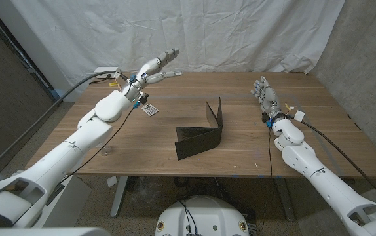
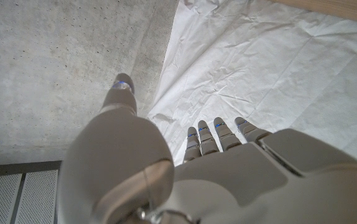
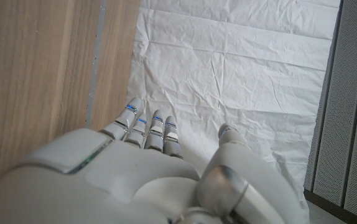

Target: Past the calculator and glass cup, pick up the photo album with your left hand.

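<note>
Oddly, the left hand [image 1: 160, 67] is nowhere near its goal: it is raised over the far left part of the surface [image 1: 142, 141], fingers stretched out toward the white backdrop [image 1: 194, 33] and holding nothing. From its own wrist camera the fingers [image 2: 219, 140] reach straight ahead with only cloth and a concrete wall beyond them, which fits a hand lifted clear rather than one closing on anything.

The photo album [image 1: 201, 133], a dark book, stands on its edges near the middle of the surface, its covers spread like a tent, well apart from both hands. Standing that way it offers a raised top edge that fingers could pinch from above, probably easier than prising up a book lying flat.

A small calculator [image 1: 150, 109] lies on the surface just beside the left forearm. I cannot make out a glass cup with any certainty.

The right hand [image 1: 264, 95] waits at the right side, fingers extended and loosely apart, empty, seemingly parked out of the way.
</note>
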`<action>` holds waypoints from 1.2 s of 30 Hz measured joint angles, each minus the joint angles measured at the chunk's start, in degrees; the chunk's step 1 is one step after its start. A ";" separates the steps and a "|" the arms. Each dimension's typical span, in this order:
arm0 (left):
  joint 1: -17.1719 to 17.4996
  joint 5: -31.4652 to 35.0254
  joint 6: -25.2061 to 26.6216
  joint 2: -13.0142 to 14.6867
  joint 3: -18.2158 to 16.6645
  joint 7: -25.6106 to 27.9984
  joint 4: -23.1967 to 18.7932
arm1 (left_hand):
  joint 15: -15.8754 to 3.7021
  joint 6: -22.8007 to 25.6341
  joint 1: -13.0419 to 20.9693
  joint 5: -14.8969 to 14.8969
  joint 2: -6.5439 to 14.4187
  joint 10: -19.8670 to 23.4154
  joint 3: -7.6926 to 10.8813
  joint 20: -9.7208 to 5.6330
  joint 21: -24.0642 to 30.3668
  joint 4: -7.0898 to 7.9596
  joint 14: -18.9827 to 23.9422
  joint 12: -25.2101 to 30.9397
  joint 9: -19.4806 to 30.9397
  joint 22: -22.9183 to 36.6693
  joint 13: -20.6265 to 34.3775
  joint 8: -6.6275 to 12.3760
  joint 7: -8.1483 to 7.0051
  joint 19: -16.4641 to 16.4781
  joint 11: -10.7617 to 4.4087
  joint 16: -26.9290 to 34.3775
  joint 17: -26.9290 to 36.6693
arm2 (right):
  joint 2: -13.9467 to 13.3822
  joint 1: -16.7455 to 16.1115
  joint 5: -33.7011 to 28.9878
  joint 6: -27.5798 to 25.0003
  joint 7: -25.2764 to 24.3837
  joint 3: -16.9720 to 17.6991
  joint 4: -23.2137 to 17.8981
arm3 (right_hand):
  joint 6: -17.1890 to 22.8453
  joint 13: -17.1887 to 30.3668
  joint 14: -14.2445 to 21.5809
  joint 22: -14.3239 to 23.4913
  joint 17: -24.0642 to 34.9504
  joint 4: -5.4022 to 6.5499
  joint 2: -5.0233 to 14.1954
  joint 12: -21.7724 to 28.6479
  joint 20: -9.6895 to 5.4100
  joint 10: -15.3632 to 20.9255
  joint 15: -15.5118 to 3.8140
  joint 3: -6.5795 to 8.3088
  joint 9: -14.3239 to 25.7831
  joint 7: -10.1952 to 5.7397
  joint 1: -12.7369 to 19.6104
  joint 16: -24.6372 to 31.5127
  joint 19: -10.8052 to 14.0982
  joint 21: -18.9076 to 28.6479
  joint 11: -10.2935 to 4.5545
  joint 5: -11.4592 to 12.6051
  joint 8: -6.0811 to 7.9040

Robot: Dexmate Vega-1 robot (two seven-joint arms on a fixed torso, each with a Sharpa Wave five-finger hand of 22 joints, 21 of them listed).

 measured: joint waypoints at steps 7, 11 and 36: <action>0.24 1.59 1.31 0.75 -0.10 0.65 -1.82 | 0.00 0.00 0.83 0.45 0.23 0.00 0.00 0.00 0.00 0.00 0.00 0.00 0.00 0.15 0.00 0.06 0.00 0.00 0.00 0.00 0.00 | 0.06 -0.27 0.09 0.28 -0.08 0.14 -0.21 | 0.00 0.00 0.00 0.00 0.00 -0.24 0.00 0.00 -0.39 0.00 0.00 -0.24 0.00 0.00 0.00 0.00 0.43 -0.44 0.00 -0.21 0.00; 0.35 2.09 1.82 1.14 -0.11 0.86 -2.77 | 0.00 0.21 0.83 0.45 0.23 0.00 0.00 0.00 0.00 0.00 0.00 0.00 0.00 0.15 0.00 0.44 -0.21 0.00 0.00 0.00 0.00 | 0.06 -0.39 0.20 0.44 -0.11 0.20 -0.28 | 0.00 0.00 0.00 0.00 0.00 -0.25 0.00 0.00 -0.20 0.00 0.00 -0.23 0.00 0.00 0.00 0.00 0.62 -0.44 0.00 -0.21 0.00; -0.54 5.59 5.28 2.87 1.15 -0.31 -6.61 | 0.00 1.04 2.26 0.45 0.76 0.73 0.00 -0.07 0.24 0.01 0.01 0.23 -0.01 0.14 -0.01 0.44 0.01 0.97 -0.30 0.00 0.00 | -0.13 -1.95 0.71 1.35 -0.77 1.25 -2.19 | 0.31 0.00 -0.01 0.00 0.00 -0.48 0.30 0.00 -0.20 0.00 0.00 0.01 0.00 0.31 0.30 0.00 0.61 -1.04 0.00 -0.19 0.00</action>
